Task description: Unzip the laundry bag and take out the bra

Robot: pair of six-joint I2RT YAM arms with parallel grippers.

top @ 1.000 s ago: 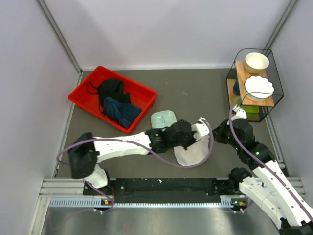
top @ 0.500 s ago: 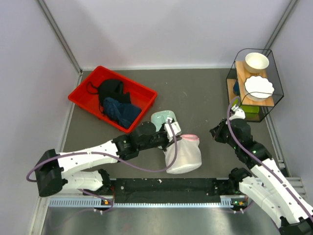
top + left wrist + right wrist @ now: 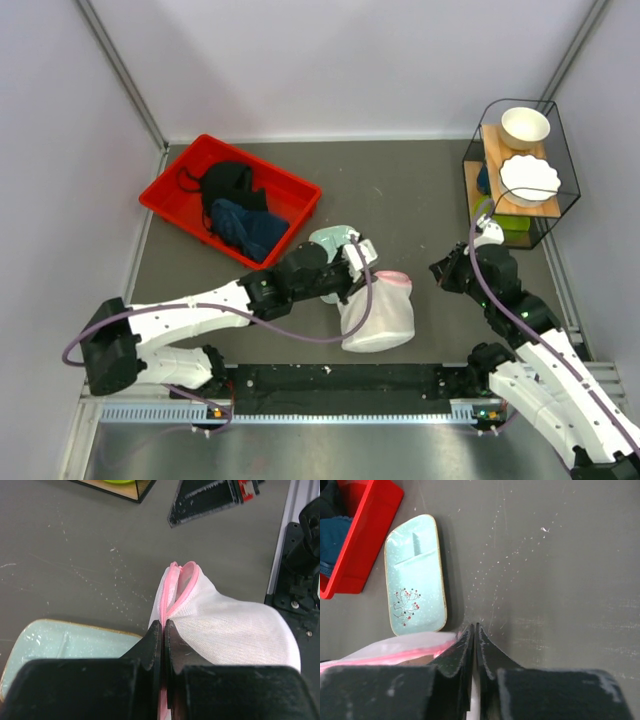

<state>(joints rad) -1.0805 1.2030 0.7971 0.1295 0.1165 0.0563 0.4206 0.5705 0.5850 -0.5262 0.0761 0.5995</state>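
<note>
Mid-counter, toward the near edge, the left gripper (image 3: 163, 625) pinches the pink zipper (image 3: 176, 587) of the laundry bag (image 3: 382, 318), which hangs there. The zipper gapes only slightly at one end. The bra is not visible and is presumably inside. To the right, the right gripper (image 3: 447, 272) hovers with its fingers pressed together, apart from the bag. Most of the unzipping and the removal are yet to do.

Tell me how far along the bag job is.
Done: little. The laundry bag hangs beside the green tray, its pink zipper showing only a short gap at the far end. In hand: the left gripper is shut on the bag at that zipper; the right gripper is shut, apart from the bag. Left: open the zipper fully and pull out the bra, not visible outside the bag.
</note>
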